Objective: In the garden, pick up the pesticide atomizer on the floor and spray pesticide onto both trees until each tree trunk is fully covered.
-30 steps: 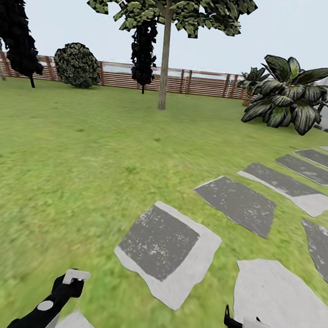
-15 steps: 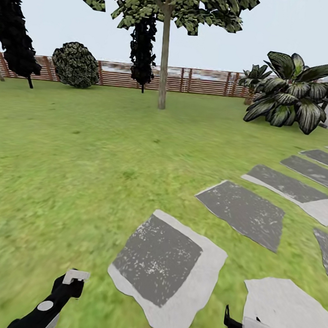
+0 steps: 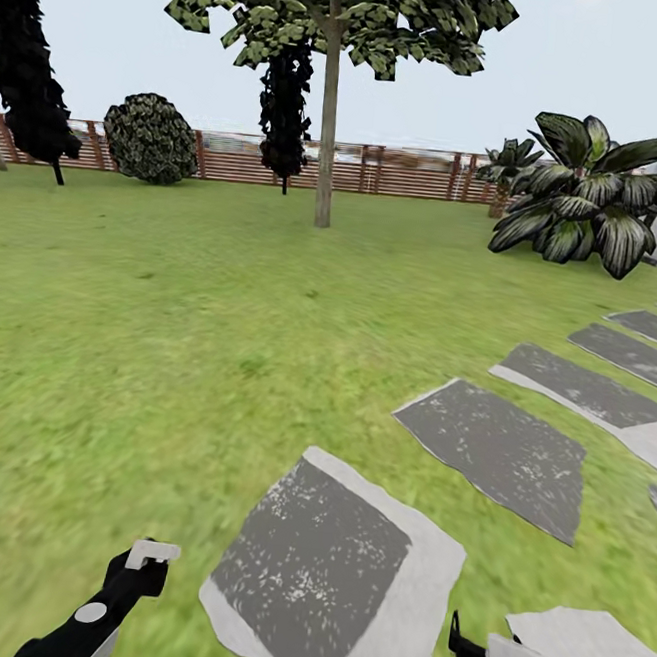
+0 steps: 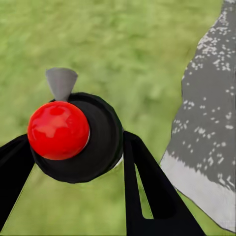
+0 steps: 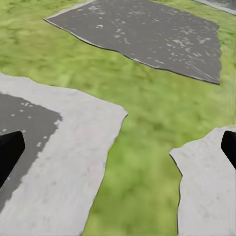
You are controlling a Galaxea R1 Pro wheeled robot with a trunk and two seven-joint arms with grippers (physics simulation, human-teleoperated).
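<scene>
While I steer across blurry grass:
Left gripper (image 4: 73, 196): clamped on my pesticide atomizer (image 4: 73, 135), round black body, glossy red knob, grey cone nozzle.
Right gripper (image 5: 118, 147): spread wide, empty.
Paving slabs (image 3: 334, 580): flat, speckled grey.

Camera advanced: stepping stones (image 3: 334, 580) slid lower in head view, fence (image 3: 384, 171) and thin tree (image 3: 330, 118) slightly lower

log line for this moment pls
left gripper shut on sprayer | right gripper open, empty | over lawn, paving slabs | tree ahead
</scene>
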